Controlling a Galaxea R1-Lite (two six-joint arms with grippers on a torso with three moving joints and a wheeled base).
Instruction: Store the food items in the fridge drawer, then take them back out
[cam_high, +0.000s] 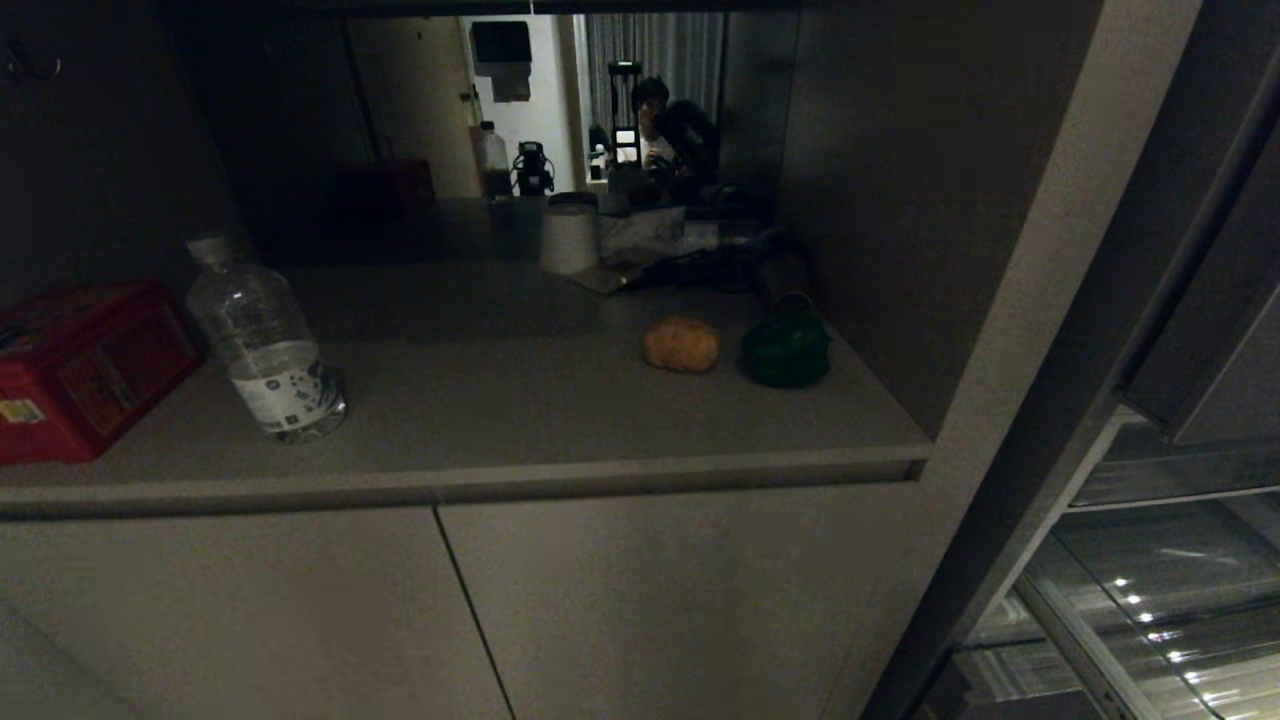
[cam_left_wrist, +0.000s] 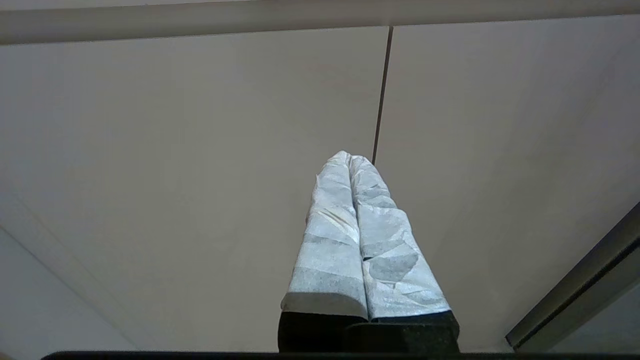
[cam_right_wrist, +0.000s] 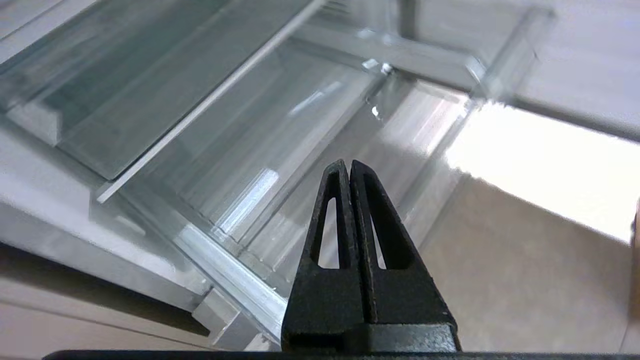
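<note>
Hiding both arms, fridge drawer (cam_high: 1150, 600) cropped

No readable text anywhere. Water bottle (cam_high: 266, 345) label and red box (cam_high: 85, 368) sticker carry print, but none of it legible.

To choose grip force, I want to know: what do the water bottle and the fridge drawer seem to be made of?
The water bottle looks like thin clear plastic: see-through, with a printed label. The fridge drawer looks like hard clear plastic, glossy, with bright reflections; it could be glass.
</note>
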